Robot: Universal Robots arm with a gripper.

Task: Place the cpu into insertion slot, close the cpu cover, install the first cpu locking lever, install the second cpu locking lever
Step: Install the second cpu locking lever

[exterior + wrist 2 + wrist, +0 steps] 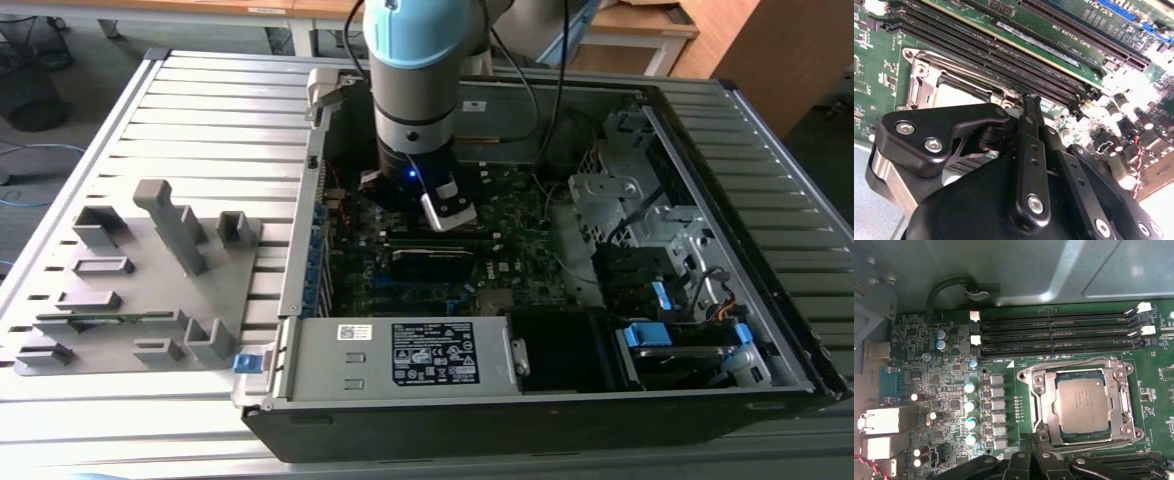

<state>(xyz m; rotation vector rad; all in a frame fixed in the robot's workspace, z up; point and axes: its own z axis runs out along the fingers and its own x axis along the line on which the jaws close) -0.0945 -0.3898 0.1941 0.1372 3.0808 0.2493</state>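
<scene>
cpu [1080, 403]: seated flat in the slot [1126, 405], silver top up; placement step looks done.
cover [1041, 390]: in the first wrist view the silver frame lies down around the chip, window over the metal top, so it reads as closed.
levers: thin wire runs along the socket edges; cannot tell whether either is hooked under its catch.
gripper [1031, 102]: low over the board, tip at the socket's corner beside the memory slots [1004, 50]; fingers pressed together, nothing between them. Probably clenched to act as one narrow pusher on a lever.
arm [420, 90]: plunges straight down into the open case [747, 130], which keeps the tip clear of the case walls.
</scene>
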